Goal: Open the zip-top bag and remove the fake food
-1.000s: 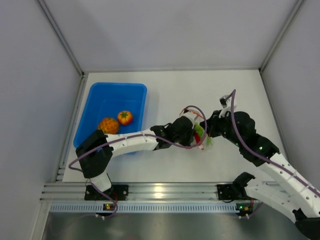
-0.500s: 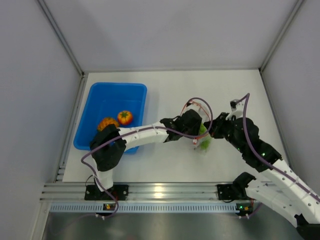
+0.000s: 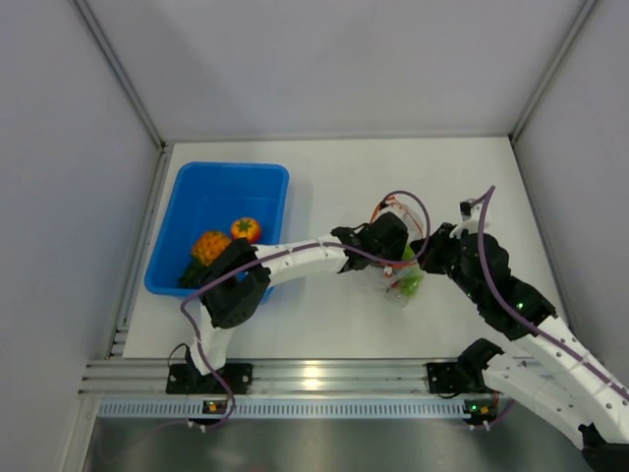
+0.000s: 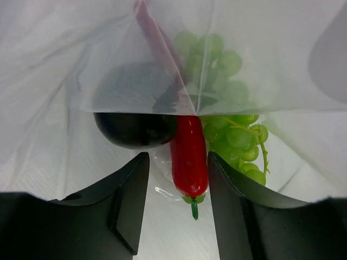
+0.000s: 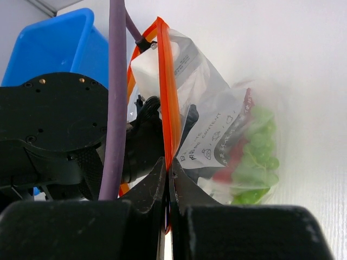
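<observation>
One zip-top bag (image 5: 209,105); right gripper (image 5: 168,169) clamped on it; left gripper (image 4: 177,162) parted

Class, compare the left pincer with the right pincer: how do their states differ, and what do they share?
The left pincer is open; the right pincer is shut. The left pincer's fingers flank the red chili without gripping it; the right pincer pinches the orange strip of the zip-top bag. Both are at the same bag.

Small dark print (image 5: 209,150) on zip-top bag (image 5: 191,73), too blurred to read.
</observation>
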Robot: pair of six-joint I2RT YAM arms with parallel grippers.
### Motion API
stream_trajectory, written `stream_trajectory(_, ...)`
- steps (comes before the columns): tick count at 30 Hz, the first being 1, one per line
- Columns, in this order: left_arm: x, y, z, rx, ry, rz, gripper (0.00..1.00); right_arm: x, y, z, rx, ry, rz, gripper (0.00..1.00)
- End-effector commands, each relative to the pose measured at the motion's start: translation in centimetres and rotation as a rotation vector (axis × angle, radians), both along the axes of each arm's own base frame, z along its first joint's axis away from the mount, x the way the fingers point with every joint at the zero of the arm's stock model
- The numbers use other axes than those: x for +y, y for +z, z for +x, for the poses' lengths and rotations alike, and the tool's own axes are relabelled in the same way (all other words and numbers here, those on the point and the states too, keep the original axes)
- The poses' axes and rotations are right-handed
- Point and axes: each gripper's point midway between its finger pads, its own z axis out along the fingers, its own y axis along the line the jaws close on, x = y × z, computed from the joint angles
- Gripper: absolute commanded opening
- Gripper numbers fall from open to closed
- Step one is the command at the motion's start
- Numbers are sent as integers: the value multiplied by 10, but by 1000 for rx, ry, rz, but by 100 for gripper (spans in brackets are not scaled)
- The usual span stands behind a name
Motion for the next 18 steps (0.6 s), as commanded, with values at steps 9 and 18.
stream_trajectory(9, -8, -24, -35, 190, -145, -14, 49, -6, -3, 7, -15, -28, -14, 0)
stream_trajectory(18, -23, -45, -41, 261, -162, -20, 48, -7, -12, 8, 1, -29, -20, 0)
